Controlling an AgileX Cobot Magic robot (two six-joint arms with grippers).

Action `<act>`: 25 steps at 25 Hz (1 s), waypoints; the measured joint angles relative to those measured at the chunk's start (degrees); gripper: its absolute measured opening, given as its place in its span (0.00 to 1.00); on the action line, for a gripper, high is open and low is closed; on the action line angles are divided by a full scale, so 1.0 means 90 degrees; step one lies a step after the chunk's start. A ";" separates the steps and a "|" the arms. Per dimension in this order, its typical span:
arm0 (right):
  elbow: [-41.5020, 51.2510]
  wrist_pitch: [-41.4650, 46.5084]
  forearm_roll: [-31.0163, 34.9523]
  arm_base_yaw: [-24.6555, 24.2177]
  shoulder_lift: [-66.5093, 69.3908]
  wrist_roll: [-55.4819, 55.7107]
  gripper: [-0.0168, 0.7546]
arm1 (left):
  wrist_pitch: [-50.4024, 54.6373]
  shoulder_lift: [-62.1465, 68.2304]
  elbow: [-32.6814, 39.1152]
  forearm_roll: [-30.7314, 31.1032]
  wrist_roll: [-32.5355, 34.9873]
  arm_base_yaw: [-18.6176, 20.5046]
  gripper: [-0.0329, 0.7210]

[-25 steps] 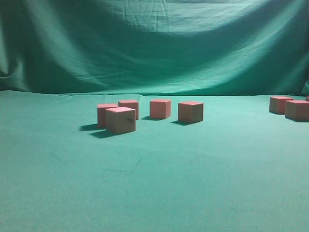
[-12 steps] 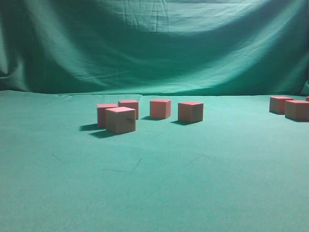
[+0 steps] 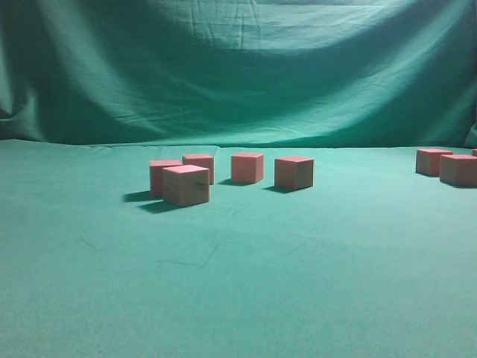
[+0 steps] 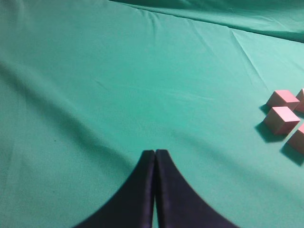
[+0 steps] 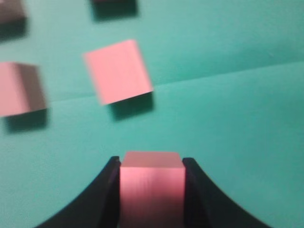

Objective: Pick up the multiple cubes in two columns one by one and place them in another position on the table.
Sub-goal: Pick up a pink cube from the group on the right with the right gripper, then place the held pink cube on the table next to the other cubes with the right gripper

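So the right gripper (image 5: 151, 190) has a cube (image 5: 151, 187) sitting squarely between its two dark fingers (image 5: 107, 199), and both fingers look pressed flat against the cube's sides. Over the last second the jaws have been narrowing from pretty wide, so this reads as the grab just landing. I'd call it holding the cube, or right at the point of clamping. Can't tell from this view whether the cube is off the table (image 5: 228, 123) yet or still resting on it, and the picture is a bit blurry.

Just past the held one there's another cube (image 5: 118, 71) lying on the cloth, slightly turned, a third one (image 5: 21, 90) off to the left, and bits of two more cut off along the top edge.

Left gripper (image 4: 155, 156) is closed with nothing in it, fingertips together, hanging over bare cloth. A little cluster of cubes (image 4: 282, 118) sits well off to its right.

The exterior view looks identical across the last second: five cubes in the middle group (image 3: 186, 185), a few more at the far right edge (image 3: 456, 169), no arm in sight.

My read: pick step is basically done for this cube, next is lift and carry. If the grip hasn't fully seated, it could slip.
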 joint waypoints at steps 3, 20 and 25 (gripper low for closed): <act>-0.0305 0.0721 0.0177 0.0429 -0.0470 -0.0189 0.37 | 0.0000 0.0000 0.0000 0.0000 0.0000 0.0000 0.04; -0.1426 0.0957 0.0572 0.4968 -0.0021 -0.1590 0.37 | 0.0000 0.0000 0.0000 0.0000 0.0000 0.0000 0.04; -0.1746 0.0900 0.0586 0.5297 0.0654 -0.2108 0.37 | 0.0000 0.0000 0.0000 0.0000 0.0000 0.0000 0.04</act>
